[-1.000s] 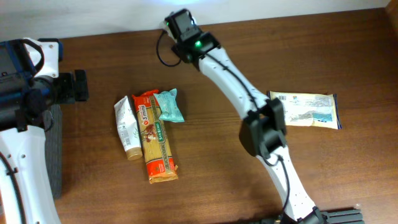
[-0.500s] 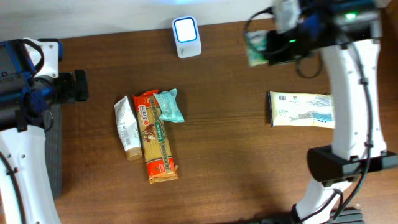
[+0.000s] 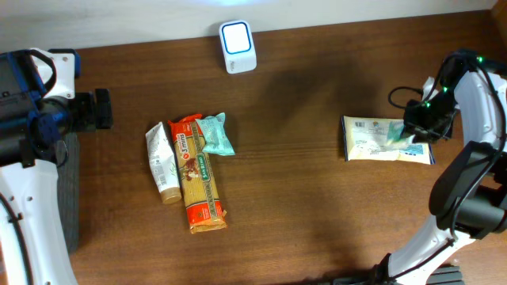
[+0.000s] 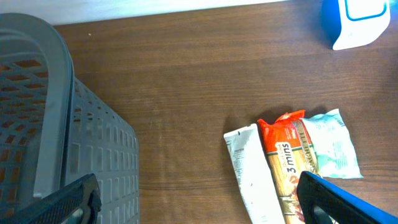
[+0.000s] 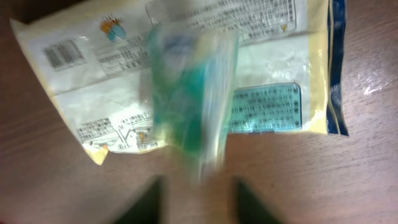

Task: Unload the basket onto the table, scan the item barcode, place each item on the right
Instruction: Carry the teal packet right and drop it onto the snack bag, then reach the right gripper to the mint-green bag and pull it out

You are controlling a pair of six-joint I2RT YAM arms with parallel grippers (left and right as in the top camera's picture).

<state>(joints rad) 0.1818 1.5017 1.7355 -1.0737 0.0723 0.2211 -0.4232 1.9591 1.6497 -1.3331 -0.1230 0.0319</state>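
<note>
the right gripper (image 3: 416, 128) hangs over the right side of the table (image 3: 301, 206), above a white packet (image 3: 380, 140) that lies flat, print side up. in the right wrist view its two fingers (image 5: 152, 198) show as dark, blurred shapes standing apart. the narrow lower end of a small teal packet (image 5: 193, 106) sits in the gap between them, with wood visible on either side of it. as far as the blur allows, the jaws are spread and not clamped on the teal packet. the packet itself is smeared and lies across the middle of the white packet (image 5: 261, 106), whose barcode (image 5: 62, 55) shows near its upper left corner.

the scanner (image 3: 238, 47), a white block with a blue-lit face, stands at the back edge of the table, well apart from the right gripper.

the left gripper (image 3: 99, 111) is at the left edge of the table, jaws wide apart and holding nothing. its wrist view looks down past a grey basket (image 4: 37, 124) at three things lying side by side: a white tube (image 4: 249, 174), a pasta packet (image 4: 289, 165) and a second teal packet (image 4: 333, 146), which overlaps the pasta packet's top end.
</note>
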